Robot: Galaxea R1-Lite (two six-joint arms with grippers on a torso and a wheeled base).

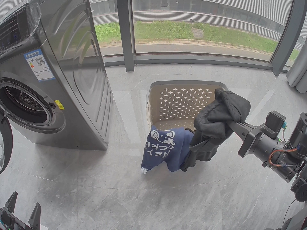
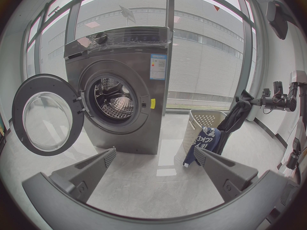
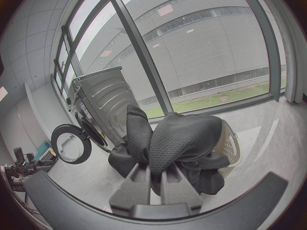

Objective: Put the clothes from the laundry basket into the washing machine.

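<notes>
Grey floor tiles run up to a tall window, with the washing machine (image 1: 54, 80) at nine o'clock in the head view, its door (image 2: 48, 115) swung wide and the drum (image 1: 27, 104) bare. Near the centre stands the laundry basket (image 1: 179, 103). A blue shirt (image 1: 166, 147) is draped over its rim at six o'clock. The right gripper (image 1: 232, 123) comes in from three o'clock, jaws clamped together on a bunched black garment (image 1: 217, 122). The garment is held above the basket, its tail hanging down beside the shirt; whether the two touch is unclear. The left gripper (image 1: 25, 205) rests at seven o'clock, fingers apart and empty. The carry should go best if the garment is raised until its tail clears the rim and the shirt. It can then swing toward nine o'clock and go deep into the drum before being let go.
</notes>
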